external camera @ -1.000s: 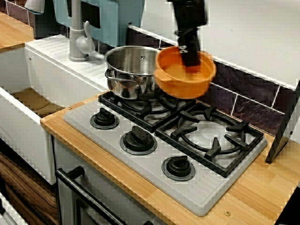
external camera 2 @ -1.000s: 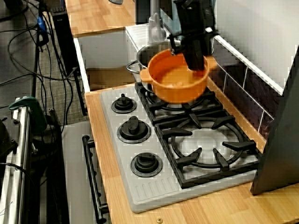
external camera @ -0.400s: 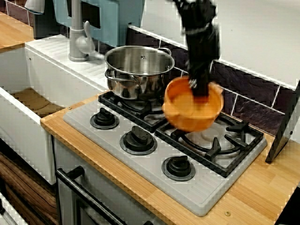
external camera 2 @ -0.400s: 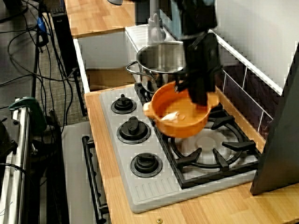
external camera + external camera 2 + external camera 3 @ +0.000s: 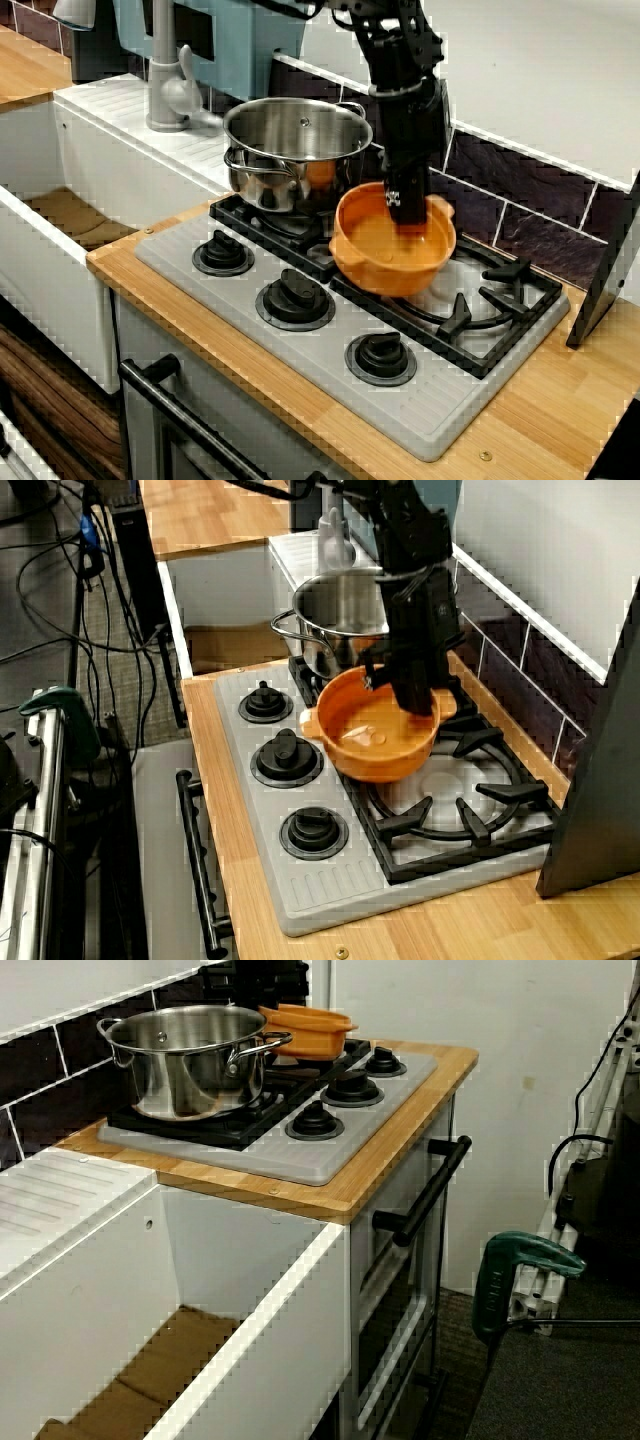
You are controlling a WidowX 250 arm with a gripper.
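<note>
Orange bowl (image 5: 385,262) with two little handles hangs in the black gripper (image 5: 408,212), low over the stove (image 5: 320,345), about where the two black grates meet. The jaws are pinched tight on the bowl's back rim. Seen from higher up, the bowl (image 5: 365,750) shows only smooth orange inside, with one pale shiny spot, and it tips a bit toward the knobs. I cannot tell if its bottom touches the grate (image 5: 480,290). Just behind it, on the burner next to the sink, stands a big steel pot (image 5: 290,150), and the two are very close. The pot's inside shows bare shiny metal. From the sink end, the pot (image 5: 190,1055) hides only a small part of the bowl (image 5: 305,1025). Three round knobs (image 5: 295,298) sit in a row at the front. A white sink (image 5: 50,270) is beside the stove.
</note>
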